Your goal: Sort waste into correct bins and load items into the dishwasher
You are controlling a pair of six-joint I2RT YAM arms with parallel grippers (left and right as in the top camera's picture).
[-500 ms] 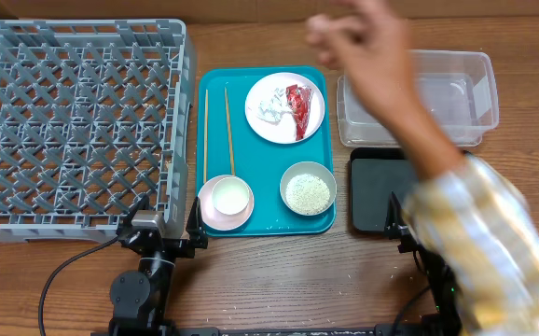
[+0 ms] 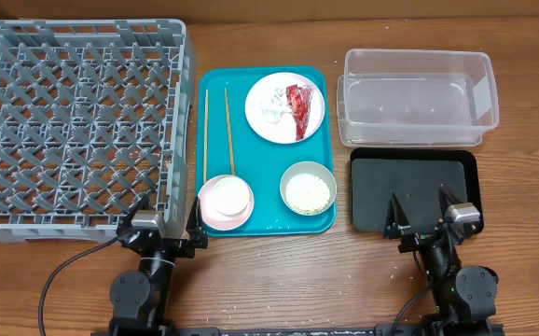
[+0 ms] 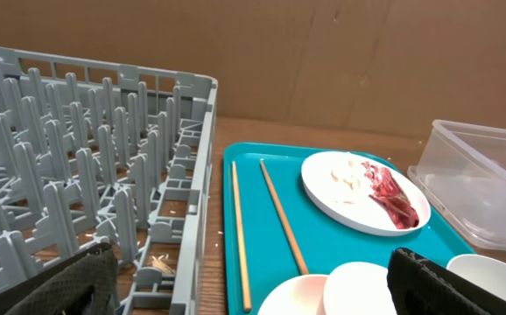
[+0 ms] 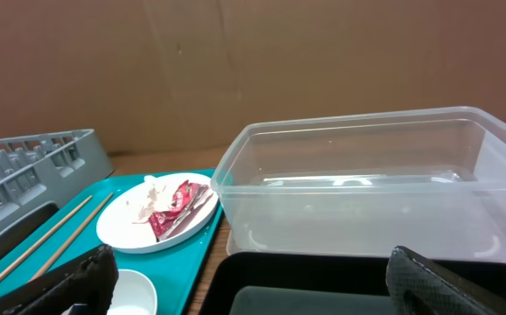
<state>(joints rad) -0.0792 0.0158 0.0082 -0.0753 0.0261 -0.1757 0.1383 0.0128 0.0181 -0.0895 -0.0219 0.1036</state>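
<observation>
Wooden bench with a brown board wall behind it: you have all the task's goods laid out and nothing yet sorted. At the left stands the grey dish rack, its lattice floor bare. Just beside it lies the teal tray, which carries every item. At the tray's far end the plate bears the red wrapper with the tissue wad touching it. The chopsticks lie lengthwise along the tray's left side, apart from one another. At the near end the pink bowl overhangs the tray's edge, and the white cup appears to sit in it. The grey-green bowl beside it holds the rice. On the right the clear tub and the black tray lie one behind the other, both without contents. Your left claw rests at the near edge, close by the pink bowl, its jaws spread wide with nothing between them. Your right claw sits over the near rim of the black tray, likewise wide open and holding nothing. In my judgement the work stands at its opening step. The next move calls for the right claw to reach across to the plate, close on the wrapper alone without dragging the tissue, and carry it to a bin. Which bin takes which waste cannot be told from the scene. The rice will need the bowl tipped, not a pinch.
</observation>
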